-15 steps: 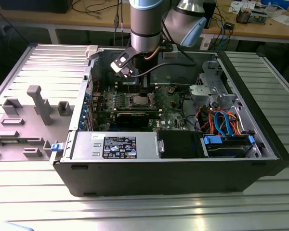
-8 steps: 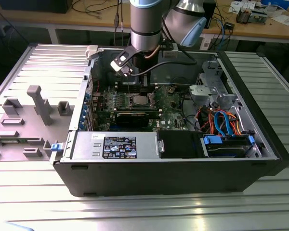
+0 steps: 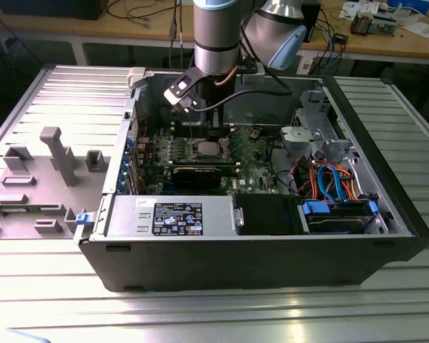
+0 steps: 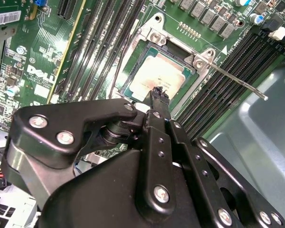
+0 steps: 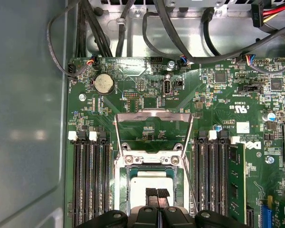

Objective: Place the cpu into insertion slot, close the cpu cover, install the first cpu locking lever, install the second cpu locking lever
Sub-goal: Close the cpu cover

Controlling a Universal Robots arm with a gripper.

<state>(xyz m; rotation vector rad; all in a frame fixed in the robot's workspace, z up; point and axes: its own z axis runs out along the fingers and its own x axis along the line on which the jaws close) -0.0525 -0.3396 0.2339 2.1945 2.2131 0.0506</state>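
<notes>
On the ribbed metal table (image 3: 200,314) an open computer case (image 3: 200,264) lies on its side, and the arm (image 3: 216,36) comes down into it from above. Its last segments stand nearly upright over the middle of the green circuit board (image 5: 218,114). The wrist points straight down at the board, so in both wrist views the black linkage of the gripper (image 5: 157,193) fills the near edge. Long black memory slots (image 5: 88,180) run on both sides of the socket area. The cpu cover (image 5: 152,114) is swung open; it stands up from its hinge, and through its square window the green board behind it is visible. The insertion slot (image 5: 151,160) is just beside the hinge, between the two groups of memory slots. The cpu (image 4: 156,76) sits flat inside this slot with its dull silver top facing up. A thin metal locking lever (image 4: 237,80) sticks out at one side of the slot, raised and not latched. The two fingers of the gripper are pressed together with nothing between them. Their tips hang directly over the edge of the cpu, very close to it; whether they touch it I cannot tell.
</notes>
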